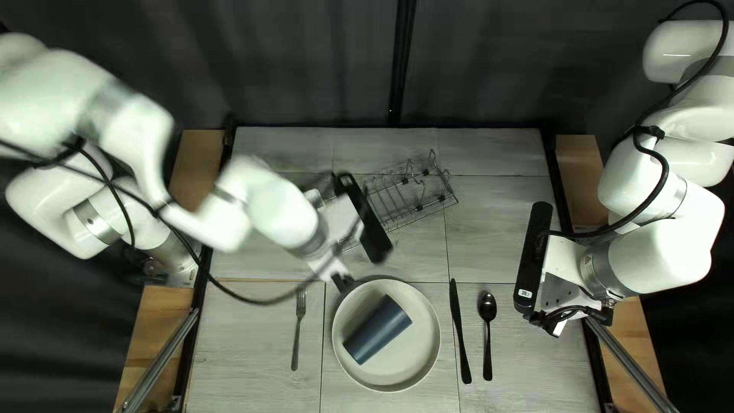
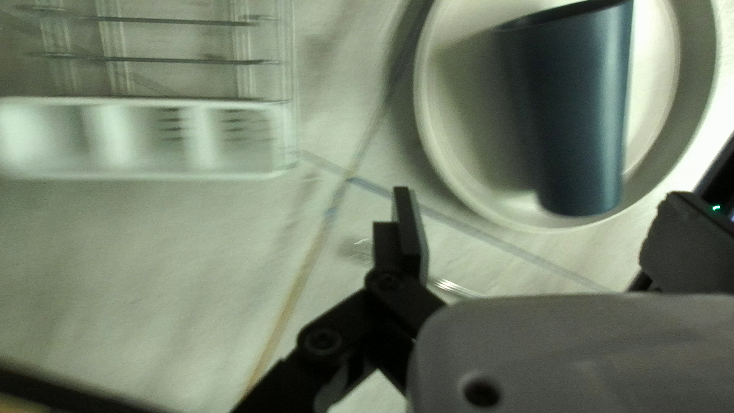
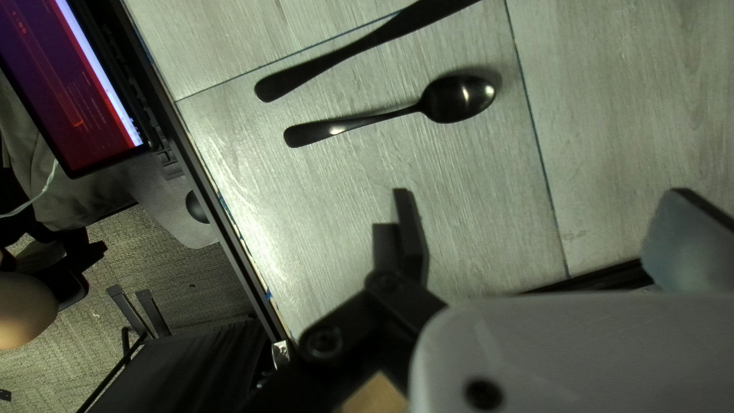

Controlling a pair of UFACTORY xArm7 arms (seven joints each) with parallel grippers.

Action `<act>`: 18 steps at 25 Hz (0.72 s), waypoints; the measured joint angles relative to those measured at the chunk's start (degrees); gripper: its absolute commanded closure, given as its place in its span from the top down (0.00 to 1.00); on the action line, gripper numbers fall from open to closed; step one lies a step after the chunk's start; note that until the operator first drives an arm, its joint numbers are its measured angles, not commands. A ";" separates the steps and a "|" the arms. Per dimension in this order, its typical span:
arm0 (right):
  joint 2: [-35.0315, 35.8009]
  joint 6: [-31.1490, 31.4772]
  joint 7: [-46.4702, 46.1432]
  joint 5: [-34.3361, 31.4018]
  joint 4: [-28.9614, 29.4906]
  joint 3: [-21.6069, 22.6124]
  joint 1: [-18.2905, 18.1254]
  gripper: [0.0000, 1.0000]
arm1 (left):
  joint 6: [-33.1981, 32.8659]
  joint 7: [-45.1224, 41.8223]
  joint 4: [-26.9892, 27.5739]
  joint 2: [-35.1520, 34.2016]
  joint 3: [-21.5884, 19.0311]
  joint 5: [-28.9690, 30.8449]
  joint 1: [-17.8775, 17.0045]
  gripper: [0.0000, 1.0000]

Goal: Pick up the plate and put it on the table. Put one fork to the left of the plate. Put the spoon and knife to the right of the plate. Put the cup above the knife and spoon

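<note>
plate and cutlery laid, cup still to place

the plate [image 1: 427,340] sits on the worktop [image 1: 252,336], with the fork [image 1: 300,307] to its left and the table knife [image 1: 459,327] and spoon [image 1: 487,307] to its right, so you can count those as done. only the cup [image 1: 378,329] remains: it lies on its side on the plate and belongs on the far side of the knife and spoon. your left hand [image 2: 541,197], by the plate's far left edge, is wide open and empty; your right hand [image 3: 539,197], right of the spoon, is spread wide too, holding nothing.
</note>
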 measured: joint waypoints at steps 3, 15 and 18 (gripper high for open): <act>0.00 0.00 0.00 0.00 0.00 0.00 0.00 1.00 | 10.55 1.57 1.04 8.28 -4.29 2.18 1.99 1.00; 0.19 -1.52 -0.14 -1.03 -0.79 -0.60 -0.18 1.00 | 17.07 1.95 1.63 13.68 -8.76 3.69 3.48 1.00; -0.79 -5.83 -0.21 -3.30 -1.02 -3.81 -0.48 1.00 | 17.07 1.95 1.63 13.67 -8.76 3.69 3.48 1.00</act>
